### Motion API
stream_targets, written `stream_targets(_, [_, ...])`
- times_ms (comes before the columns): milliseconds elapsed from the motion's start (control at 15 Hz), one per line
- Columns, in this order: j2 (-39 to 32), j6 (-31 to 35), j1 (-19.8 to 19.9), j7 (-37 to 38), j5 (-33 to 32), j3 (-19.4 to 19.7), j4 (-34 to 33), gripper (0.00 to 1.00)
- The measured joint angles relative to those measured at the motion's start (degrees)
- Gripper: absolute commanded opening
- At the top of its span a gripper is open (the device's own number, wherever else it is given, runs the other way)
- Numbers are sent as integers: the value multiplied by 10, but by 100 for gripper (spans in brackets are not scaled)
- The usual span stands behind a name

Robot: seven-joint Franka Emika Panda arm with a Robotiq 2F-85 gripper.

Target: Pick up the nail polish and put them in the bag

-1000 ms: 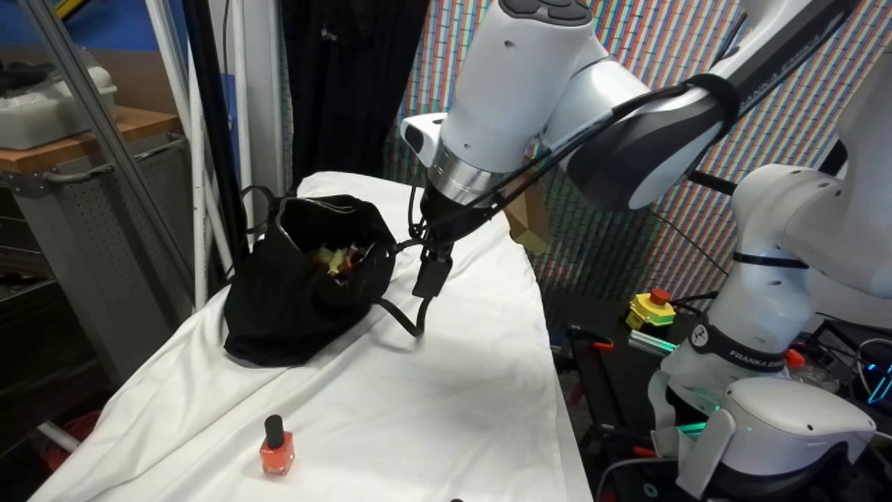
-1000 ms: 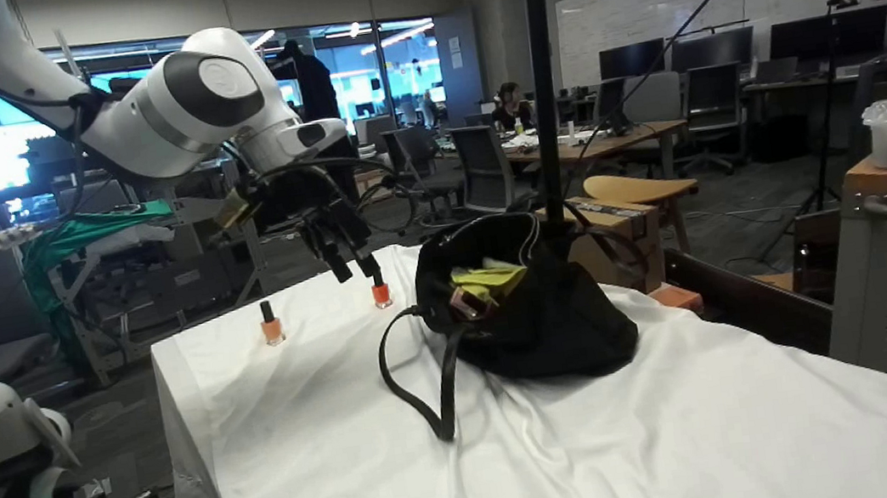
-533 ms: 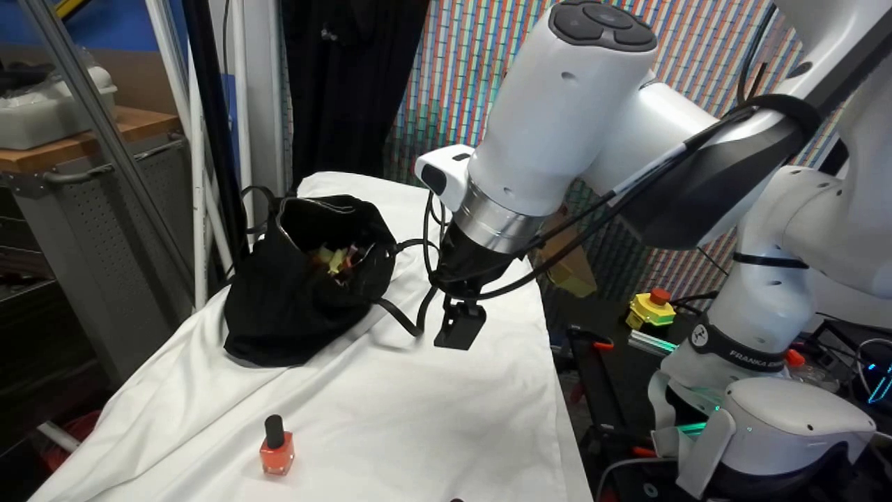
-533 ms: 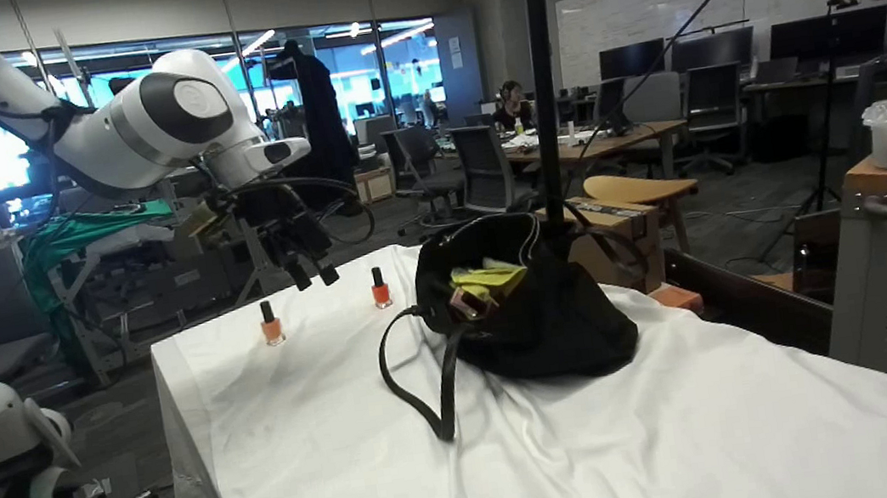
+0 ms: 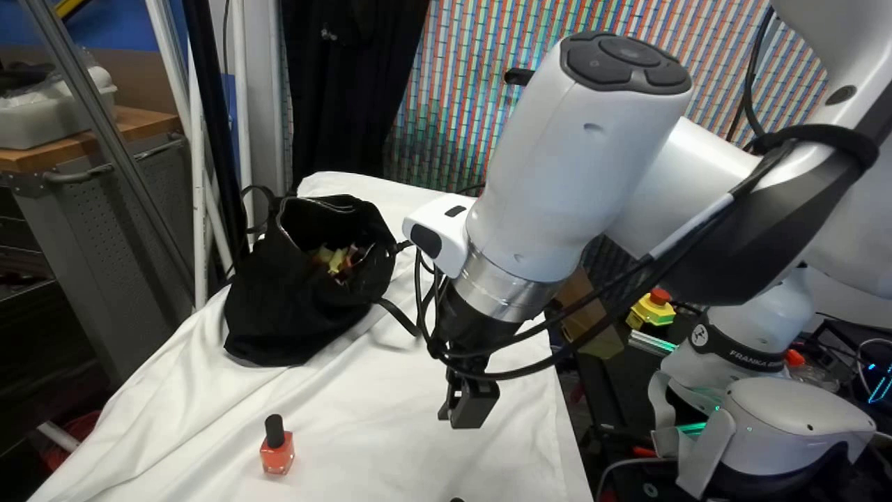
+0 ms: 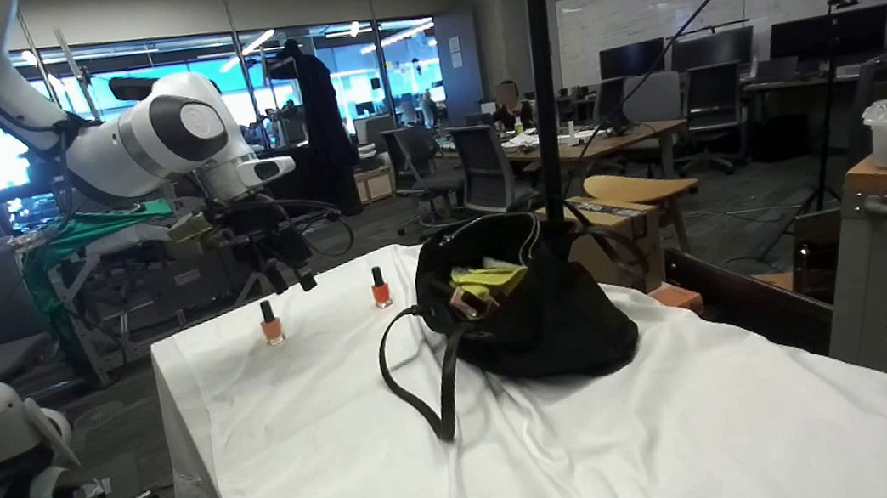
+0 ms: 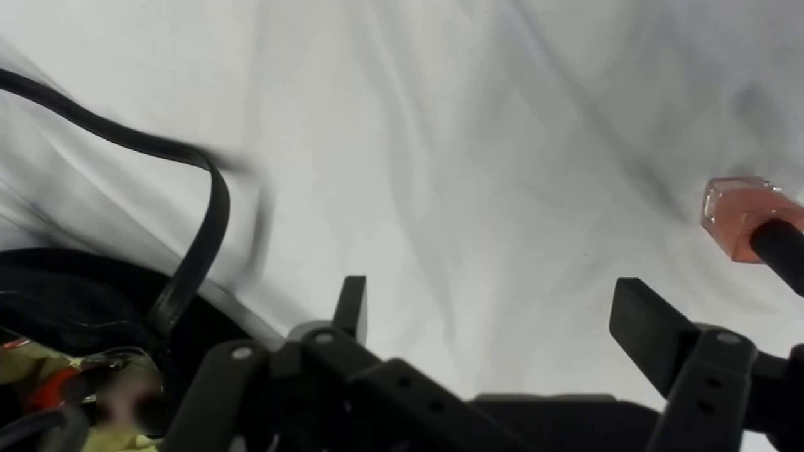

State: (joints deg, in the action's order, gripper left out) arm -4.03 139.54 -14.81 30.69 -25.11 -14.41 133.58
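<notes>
The pincer (image 7: 490,304) is spread and empty. Lowered off-centre, it could topple the nail polish (image 7: 747,215) at the wrist view's right edge.

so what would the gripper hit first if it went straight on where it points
Probably the white tablecloth; in the wrist view the coral nail polish bottle sits outside the open gripper, though depth is unclear.

The bag (image 6: 549,334) is black, cloth (image 6: 324,445) white, one polish (image 6: 273,331) peach, another polish (image 6: 382,295) red-orange
</notes>
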Motion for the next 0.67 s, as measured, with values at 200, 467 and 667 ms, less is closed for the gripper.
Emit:
stream_targets(200, [-36,0,-7,0,0,1,-38,100])
stream_targets(467, [-86,0,-9,-21,2,9,-92,100])
stream_targets(667, [-117,3,-9,-56,24,18,-131,100])
